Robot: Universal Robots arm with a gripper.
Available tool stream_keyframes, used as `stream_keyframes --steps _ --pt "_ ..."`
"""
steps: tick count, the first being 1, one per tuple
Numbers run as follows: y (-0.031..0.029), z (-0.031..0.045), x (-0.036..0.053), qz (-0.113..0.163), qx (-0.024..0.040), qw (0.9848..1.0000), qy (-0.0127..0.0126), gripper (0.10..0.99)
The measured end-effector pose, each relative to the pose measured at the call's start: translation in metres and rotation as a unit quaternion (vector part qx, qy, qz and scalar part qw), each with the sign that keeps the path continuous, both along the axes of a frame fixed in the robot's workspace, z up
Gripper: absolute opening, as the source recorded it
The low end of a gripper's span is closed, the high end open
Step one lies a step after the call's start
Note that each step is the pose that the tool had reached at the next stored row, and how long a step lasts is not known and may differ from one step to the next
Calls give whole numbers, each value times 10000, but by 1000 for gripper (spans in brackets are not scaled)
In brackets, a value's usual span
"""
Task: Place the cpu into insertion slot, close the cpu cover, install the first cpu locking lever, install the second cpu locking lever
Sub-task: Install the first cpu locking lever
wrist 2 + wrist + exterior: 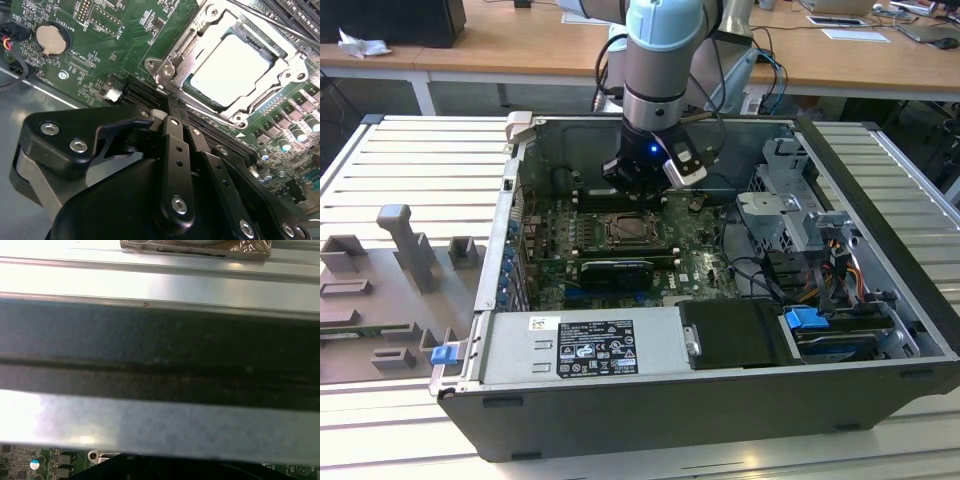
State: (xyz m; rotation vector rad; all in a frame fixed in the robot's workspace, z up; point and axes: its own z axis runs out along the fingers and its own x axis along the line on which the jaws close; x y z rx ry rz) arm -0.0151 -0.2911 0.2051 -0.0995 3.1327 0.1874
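Arm sits over the open computer case [880, 250], wrist lowered into the case interior in the upper middle of the exterior view, with the gripper [638, 180] just above the back edge of the green motherboard [545, 225] and a small blue light lit on the wrist. In the second wrist view the gripper [170, 112] fills the lower half of the frame: the two black fingers [175, 150] lie pressed together with no gap between them and nothing between them, tips ending just short of the socket's lower-left corner (whether they touch the board there I cannot tell). The cpu [232, 65] lies flat in the insertion slot [272, 47], upper right of that frame, its pale metal top showing through the cut-out. The cpu cover [182, 50] is down over it, silver frame lying around the chip on all visible sides. A thin wire lever [260, 17] runs diagonally past the socket's upper edge; its latch state is not readable. A round coin battery [51, 40] sits in the upper left of the second wrist view. In the exterior view the socket [628, 230] appears at frame centre, below the gripper, with a long black card [617, 270] just beneath it and the labelled power supply [585, 345] along the case's lower edge. The first wrist view gives blurred metal bands of the case wall [160, 415] and a strip of green board [30, 465] at the lower left.
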Motion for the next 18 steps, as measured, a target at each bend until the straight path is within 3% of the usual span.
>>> stream_keyframes --steps 5,18 --pt "0 -6 1 0 -52 10000 0 106" --pt "0 -32 1 -1 -77 10000 0 106"
